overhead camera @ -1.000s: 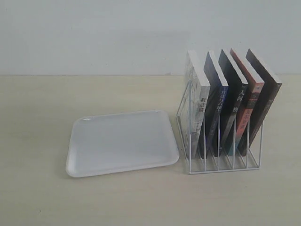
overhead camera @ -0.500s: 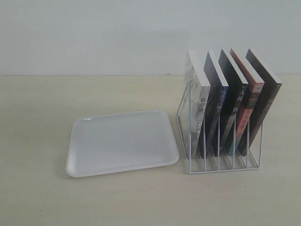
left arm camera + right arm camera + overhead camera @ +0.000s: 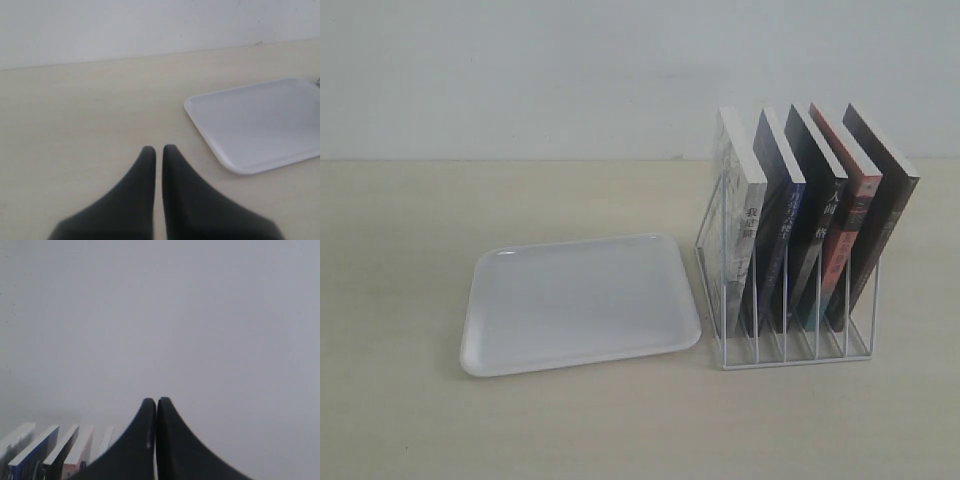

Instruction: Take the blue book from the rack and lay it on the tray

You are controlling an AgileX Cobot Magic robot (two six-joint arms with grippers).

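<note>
The blue book (image 3: 781, 232) stands second from the left in the white wire rack (image 3: 790, 358), leaning with its blue spine toward the camera. The white tray (image 3: 580, 300) lies flat and bare just left of the rack. Neither gripper shows in the exterior view. In the left wrist view, my left gripper (image 3: 159, 150) is shut with nothing in it, low over the table, and the tray (image 3: 260, 125) lies beyond it to one side. My right gripper (image 3: 156, 401) is shut and holds nothing, above the book tops, where the blue book (image 3: 31, 454) shows.
Four other books fill the rack: a pale one (image 3: 740, 225) nearest the tray, then past the blue one a black-spined one (image 3: 818, 235), an orange-spined one (image 3: 850, 230) and a dark brown one (image 3: 885, 220). A white wall (image 3: 620, 70) stands behind the pale table (image 3: 400, 250).
</note>
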